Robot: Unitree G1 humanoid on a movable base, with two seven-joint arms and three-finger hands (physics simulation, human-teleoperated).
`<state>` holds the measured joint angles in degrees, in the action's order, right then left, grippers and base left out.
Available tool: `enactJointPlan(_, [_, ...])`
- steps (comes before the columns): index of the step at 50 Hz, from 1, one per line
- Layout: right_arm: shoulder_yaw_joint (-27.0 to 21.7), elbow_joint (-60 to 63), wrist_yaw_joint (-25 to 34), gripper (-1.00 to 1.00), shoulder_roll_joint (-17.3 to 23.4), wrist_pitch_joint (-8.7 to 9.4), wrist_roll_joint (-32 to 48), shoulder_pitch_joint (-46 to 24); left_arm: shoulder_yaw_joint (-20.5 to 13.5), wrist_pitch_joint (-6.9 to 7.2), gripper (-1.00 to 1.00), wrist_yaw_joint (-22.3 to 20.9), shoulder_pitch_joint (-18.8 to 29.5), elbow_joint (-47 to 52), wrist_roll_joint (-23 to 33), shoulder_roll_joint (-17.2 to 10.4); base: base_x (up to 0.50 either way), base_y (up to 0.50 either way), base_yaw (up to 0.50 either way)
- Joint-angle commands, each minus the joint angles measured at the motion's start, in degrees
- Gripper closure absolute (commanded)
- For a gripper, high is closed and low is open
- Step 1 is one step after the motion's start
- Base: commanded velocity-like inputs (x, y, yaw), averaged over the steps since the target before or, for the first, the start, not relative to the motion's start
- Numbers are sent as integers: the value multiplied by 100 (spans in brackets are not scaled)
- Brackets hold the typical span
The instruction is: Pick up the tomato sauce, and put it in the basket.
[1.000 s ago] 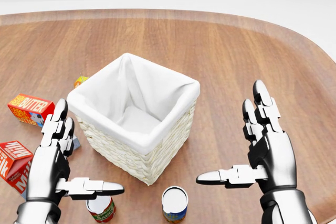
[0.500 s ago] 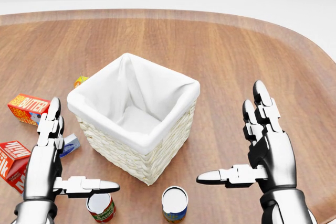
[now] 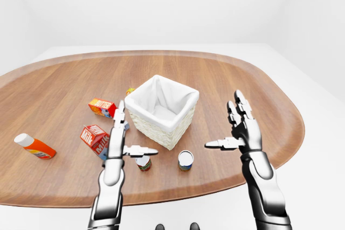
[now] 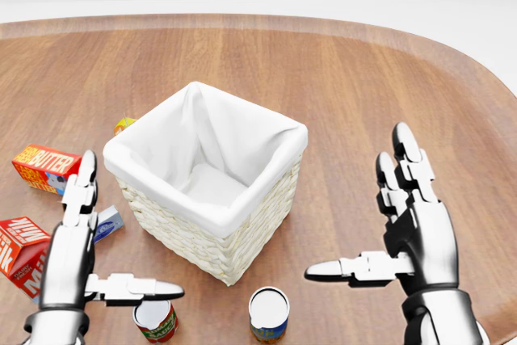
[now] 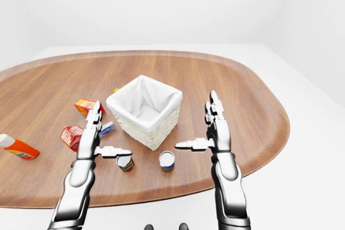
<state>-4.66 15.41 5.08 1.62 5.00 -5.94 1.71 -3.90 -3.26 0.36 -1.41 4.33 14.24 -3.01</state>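
Note:
The tomato sauce can (image 4: 156, 319), with a red and green label, stands upright at the bottom of the head view, below the basket's left corner. My left hand (image 4: 105, 256) is open just above and left of it, with the thumb stretched over the can's top and no finger around it. The woven basket (image 4: 212, 241) with a white liner sits mid-table and holds nothing visible. My right hand (image 4: 363, 224) is open to the right of the basket, palm inward, holding nothing.
A blue-labelled can (image 4: 268, 313) stands right of the tomato sauce. A butter box (image 4: 44, 167), a red milk carton (image 4: 20, 252) and a small blue box (image 4: 107, 223) lie left of the basket. An orange bottle (image 3: 33, 146) lies at the far left. The table's edge (image 3: 161, 197) is close.
My left hand has drifted a little left and down, uncovering the small blue box; its thumb still hovers over the tomato sauce. The right hand shifted very slightly to the right.

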Motion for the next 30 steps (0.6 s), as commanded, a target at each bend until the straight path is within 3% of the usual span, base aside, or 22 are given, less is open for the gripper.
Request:
enactJointPlan(1, [-12,-7,-4,-100,4,0,-5,-6,22,-56,-100,-6,-17,-41,147,-5,0,0,0])
enactJointPlan(7, [-9,-76,3,-100,5,0,2,-20,18,-115,-100,10,10,-142,193,-17,0,0,0])
enactJointPlan(14, [-4,-51,-4,-100,5,0,0,-20,21,-64,-100,-11,-14,-98,280,-25,0,0,0])
enactJointPlan(30, [-13,-112,-9,-100,13,0,-1,-37,42,-172,-100,45,-7,-312,466,-44,0,0,0])
